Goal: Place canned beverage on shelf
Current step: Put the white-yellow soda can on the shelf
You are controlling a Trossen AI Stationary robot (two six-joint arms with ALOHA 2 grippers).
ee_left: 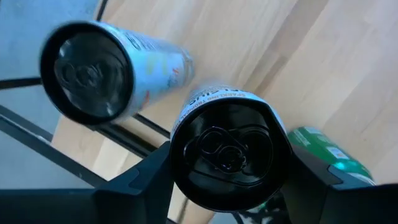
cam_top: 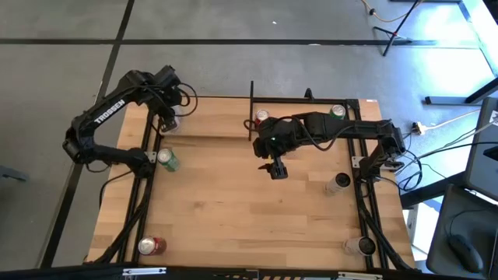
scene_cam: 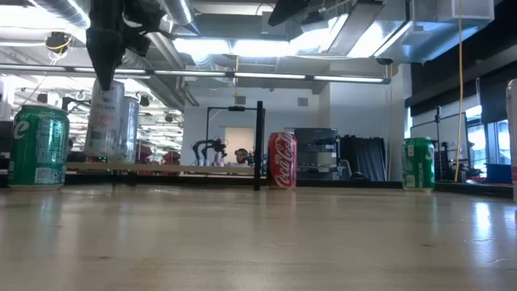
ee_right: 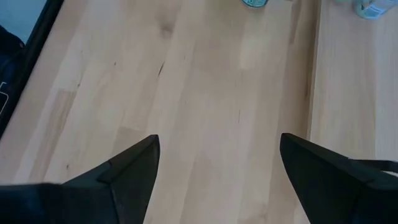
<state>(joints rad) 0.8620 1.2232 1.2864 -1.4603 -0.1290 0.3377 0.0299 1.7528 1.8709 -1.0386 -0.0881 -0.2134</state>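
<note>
Overhead, fluorescent strips [scene_cam: 266, 48] apparently light wooden table [cam_top: 233, 210].

Left wrist view: green can [ee_left: 326, 155] partly hidden behind the fingers [ee_left: 323, 186]; silver can [ee_left: 106, 71] label blurred, unreadable; low view: left gripper [scene_cam: 105, 61] cut off by top edge.

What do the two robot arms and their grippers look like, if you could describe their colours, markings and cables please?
Both arms are dark, nearly black. The left arm bears white TROSSEN lettering along one link; the right arm has loose black cables running over it. The left gripper and right gripper each show two broad, matte black, wedge-shaped fingers.
</note>
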